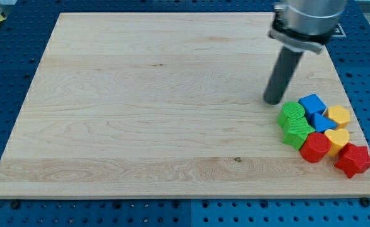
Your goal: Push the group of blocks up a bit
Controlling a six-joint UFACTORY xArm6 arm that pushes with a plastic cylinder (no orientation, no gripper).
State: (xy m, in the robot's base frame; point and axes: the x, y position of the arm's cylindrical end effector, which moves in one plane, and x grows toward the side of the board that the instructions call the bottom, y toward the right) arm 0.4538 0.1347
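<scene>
My tip [273, 101] is sitting on the wooden board [141, 126], just up-left of the green blocks [293, 123], holding nothing since it's only a bare rod. The cluster is bunching at the view's bottom right: blue blocks [314, 108], yellow blocks [338, 126], red blocks [333, 153]. They're looking light and slidey, likely scattering, so I'm guessing push from the bottom edge.

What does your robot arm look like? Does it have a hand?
No hand. My arm ends in a straight dark rod, round like a thick black stick, and my tip is its plain blunt bottom end. Above the rod sits a wider grey metal cylinder with a dark ring. I see no cables or markings.
</scene>
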